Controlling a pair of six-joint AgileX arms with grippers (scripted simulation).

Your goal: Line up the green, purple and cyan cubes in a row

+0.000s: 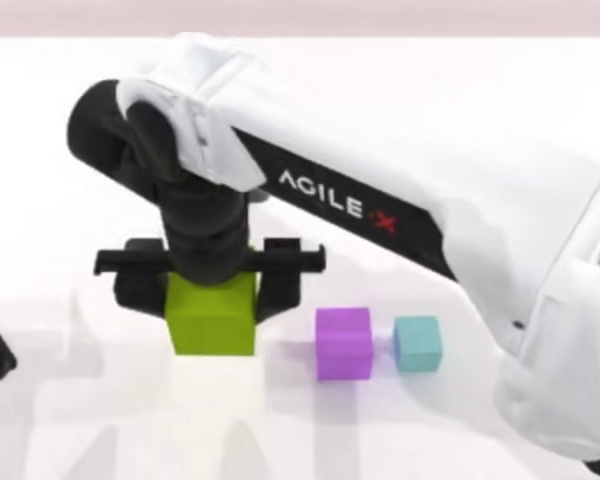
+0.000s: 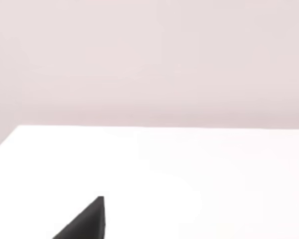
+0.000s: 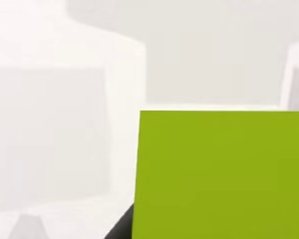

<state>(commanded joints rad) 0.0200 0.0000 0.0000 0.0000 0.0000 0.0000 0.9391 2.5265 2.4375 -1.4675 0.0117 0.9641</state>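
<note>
Bright, flat, even lighting; white table (image 1: 480, 420) nearly blown out. Soft pale arm shadows on it, top and right wrist views. Edges slightly soft, no distortion.

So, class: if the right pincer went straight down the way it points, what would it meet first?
The large lime-green matte cube. The right pincer points down directly over it, fingers either side; whether they already touch it is unclear.
</note>
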